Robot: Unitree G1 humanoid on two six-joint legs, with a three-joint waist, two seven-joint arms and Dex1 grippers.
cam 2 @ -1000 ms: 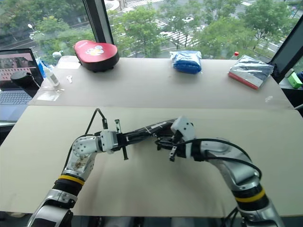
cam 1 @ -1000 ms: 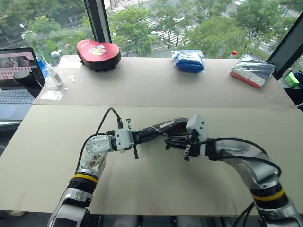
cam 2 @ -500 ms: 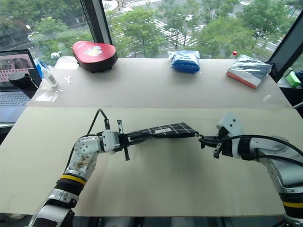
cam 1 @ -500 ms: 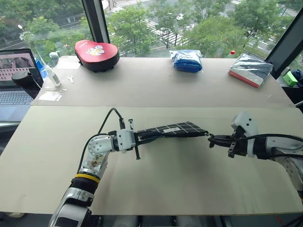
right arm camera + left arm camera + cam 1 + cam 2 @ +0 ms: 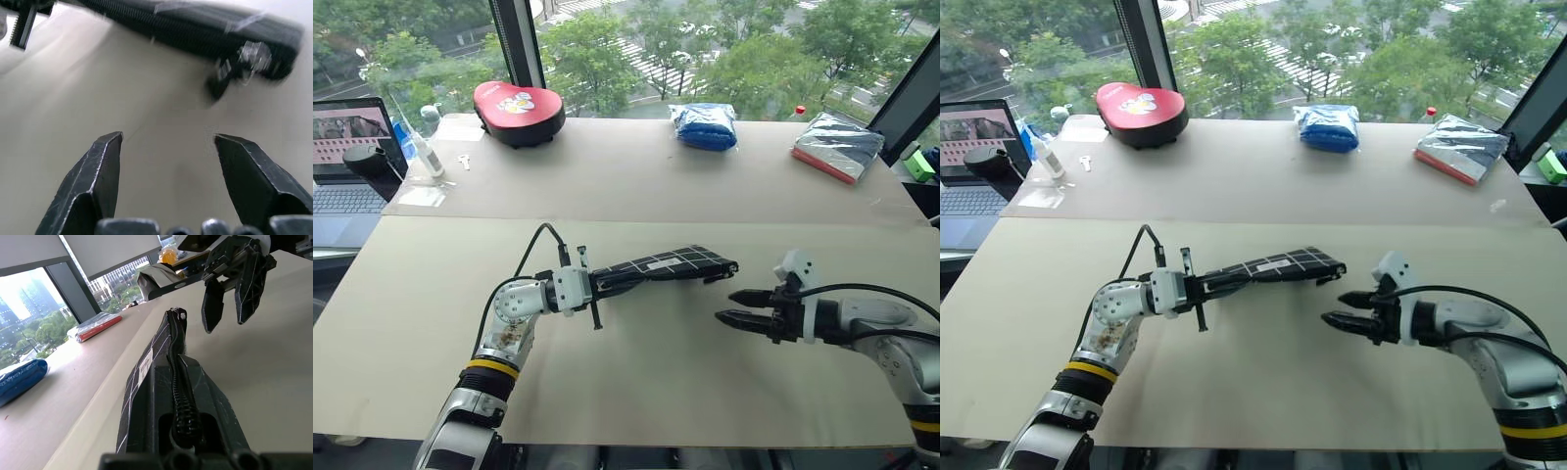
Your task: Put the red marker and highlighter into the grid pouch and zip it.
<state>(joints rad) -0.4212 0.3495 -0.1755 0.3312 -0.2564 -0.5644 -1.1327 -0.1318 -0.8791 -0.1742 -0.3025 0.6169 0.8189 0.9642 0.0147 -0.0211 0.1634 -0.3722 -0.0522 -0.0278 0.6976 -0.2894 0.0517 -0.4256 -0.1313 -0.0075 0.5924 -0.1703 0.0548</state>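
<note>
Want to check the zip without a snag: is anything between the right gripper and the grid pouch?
Nothing visible. The right gripper, jaws open, faces the grid pouch end across bare table; the left gripper holds the other end.

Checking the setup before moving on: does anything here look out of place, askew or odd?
Nothing looks damaged or spilled. The one unusual thing: the grid pouch is not lying on the table but held out level above it by the shut left gripper. The right gripper is open, apart from it.
</note>
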